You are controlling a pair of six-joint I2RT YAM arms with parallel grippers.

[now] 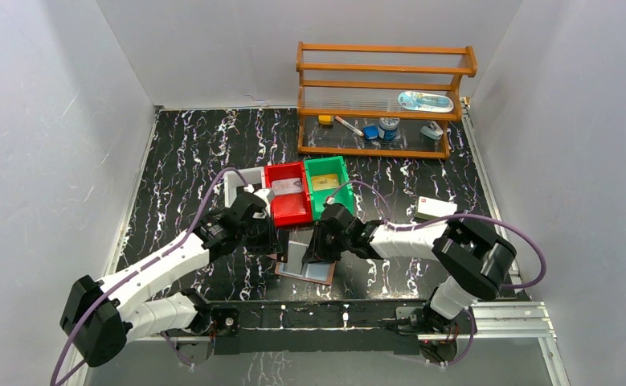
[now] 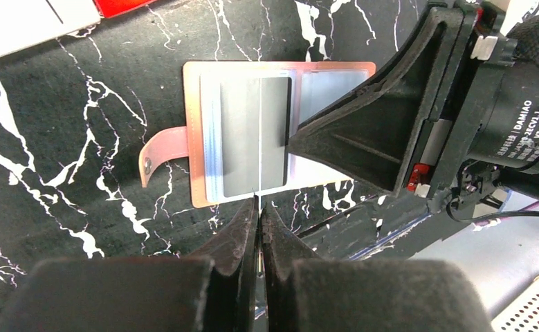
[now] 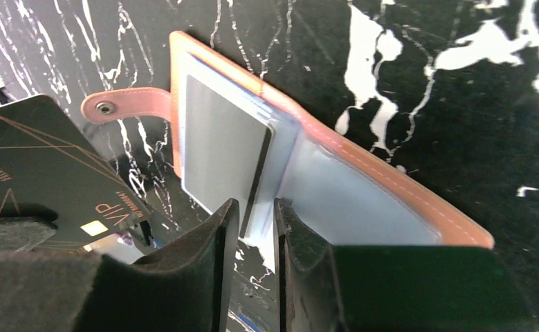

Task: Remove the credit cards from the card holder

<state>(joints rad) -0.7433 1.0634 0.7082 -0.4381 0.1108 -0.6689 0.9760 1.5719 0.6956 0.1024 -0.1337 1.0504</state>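
Right wrist: reddish leather card holder (image 3: 363, 200) w/ clear pale pockets, open flat on black marbled bench (image 3: 425, 104). R fingers (image 3: 228, 218) narrow, astride corner of grey card (image 3: 218, 138). L fingers (image 2: 249, 218) pinch thin black VIP card (image 3: 38, 152).

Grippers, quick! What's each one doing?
Left gripper: closed, holding a black card.
Right gripper: around the grey card in the wallet; grip cannot be told.

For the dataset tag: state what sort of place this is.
Probably a walled-in robot test bench: plain white panels enclose a black white-veined tabletop, two white-and-black robot arms are bolted at its near edge, and a wooden three-tier rack holds small props.
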